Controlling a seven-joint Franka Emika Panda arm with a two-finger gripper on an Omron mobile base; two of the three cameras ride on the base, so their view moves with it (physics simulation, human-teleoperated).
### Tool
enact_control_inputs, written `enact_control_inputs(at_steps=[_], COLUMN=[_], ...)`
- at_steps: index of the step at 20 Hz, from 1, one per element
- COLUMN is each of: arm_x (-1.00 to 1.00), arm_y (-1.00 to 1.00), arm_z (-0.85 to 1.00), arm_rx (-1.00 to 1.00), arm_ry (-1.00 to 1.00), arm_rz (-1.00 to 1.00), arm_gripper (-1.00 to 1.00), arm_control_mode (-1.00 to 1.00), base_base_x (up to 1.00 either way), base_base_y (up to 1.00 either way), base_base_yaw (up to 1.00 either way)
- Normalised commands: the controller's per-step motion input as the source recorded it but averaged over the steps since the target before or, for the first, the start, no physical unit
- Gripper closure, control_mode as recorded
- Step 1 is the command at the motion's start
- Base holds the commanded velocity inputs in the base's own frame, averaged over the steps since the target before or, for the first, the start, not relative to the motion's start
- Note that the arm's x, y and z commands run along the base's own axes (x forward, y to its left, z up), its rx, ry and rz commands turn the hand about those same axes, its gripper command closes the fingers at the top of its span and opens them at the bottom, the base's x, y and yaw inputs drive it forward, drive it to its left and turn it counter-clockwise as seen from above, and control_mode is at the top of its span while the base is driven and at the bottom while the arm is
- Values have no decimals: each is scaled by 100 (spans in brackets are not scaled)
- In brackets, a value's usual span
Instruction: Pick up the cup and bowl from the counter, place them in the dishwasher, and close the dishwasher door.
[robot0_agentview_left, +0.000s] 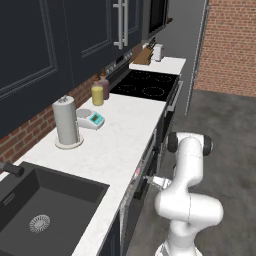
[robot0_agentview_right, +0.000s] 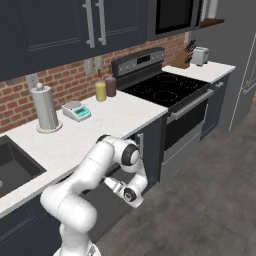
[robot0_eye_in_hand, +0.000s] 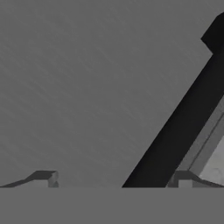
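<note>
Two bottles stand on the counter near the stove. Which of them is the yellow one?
The yellow bottle is the one nearer the kitchen scale and the sink side. The other bottle, dark reddish brown, stands close beside it, toward the stove.

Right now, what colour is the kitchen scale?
The scale is white with a teal panel; the left base view shows it best.

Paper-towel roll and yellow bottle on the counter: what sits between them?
The teal-and-white kitchen scale sits between the paper-towel roll and the yellow bottle, clear in both base views. Otherwise that stretch of counter is bare.
</note>
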Motion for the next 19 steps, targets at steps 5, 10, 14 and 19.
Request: enact_control_inputs(at_steps=[5, 10, 14, 19], arm_x=[45, 50, 48, 42], arm_y=[100, 100, 100, 100], arm_z=[0, 0, 0, 0], arm_rx=[0, 0, 0, -1], arm_ry=[5, 12, 14, 17], arm_rz=[-5, -4, -4, -4], arm_gripper=[-100, -100, -100, -100], arm_control_mode=[-100, -100, -100, -100], base_base_x=[0, 0, 0, 0], base_base_y=[0, 0, 0, 0], base_base_yaw=[0, 0, 0, 0])
